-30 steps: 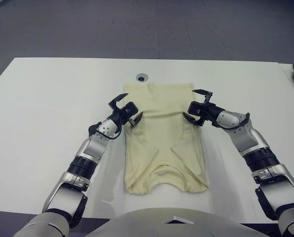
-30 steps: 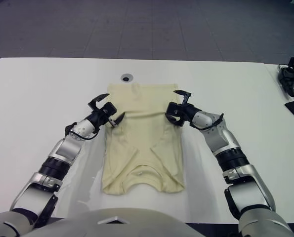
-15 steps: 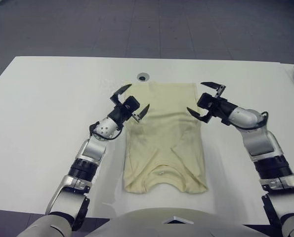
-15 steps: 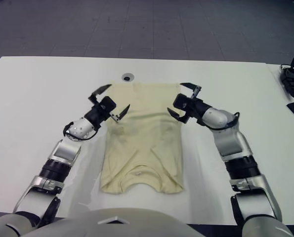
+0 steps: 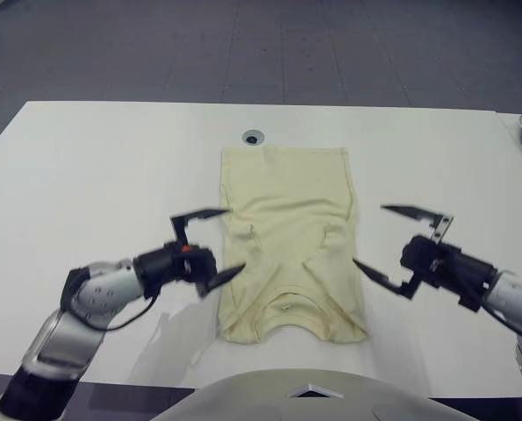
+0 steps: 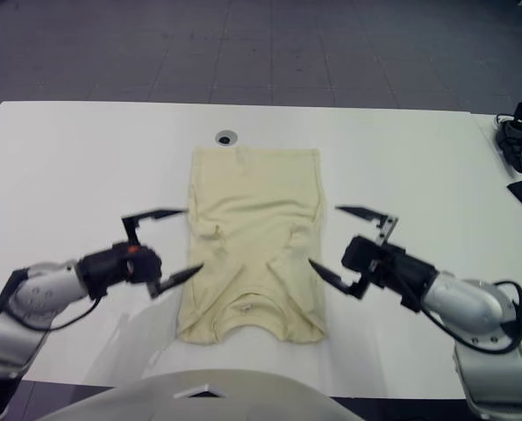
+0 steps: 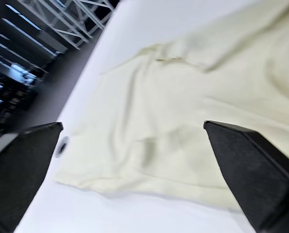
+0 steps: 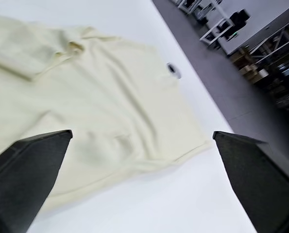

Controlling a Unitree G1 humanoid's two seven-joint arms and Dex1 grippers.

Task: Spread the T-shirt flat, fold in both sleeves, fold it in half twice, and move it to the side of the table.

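The T-shirt point(image 5: 287, 241) is seen lying flat on the white table point(image 5: 94, 167), and every place below is given from this shirt. It is pale yellow and forms a long, narrow rectangle. Both sleeves are folded inward over the body, where slanted creases are seen. The collar is at the end nearest to the robot, and the hem is at the far end.

The left gripper point(image 5: 237, 239) is held at the shirt's left edge, about level with the folded sleeves. Its two fingers are spread wide apart, and nothing is held between them. The fingertips reach just over that edge. The cloth is not touched.

The right gripper point(image 5: 368, 234) is held just beside the shirt's right edge, at about the same level. Its fingers are also spread wide, and nothing is gripped by them. No bare table is seen between the lower fingertip and the cloth.

A small round hole point(image 5: 253, 137) in the table is found just beyond the hem, near the shirt's far left corner. A black cabled object point(image 6: 515, 132) lies well apart, to the right of the shirt.
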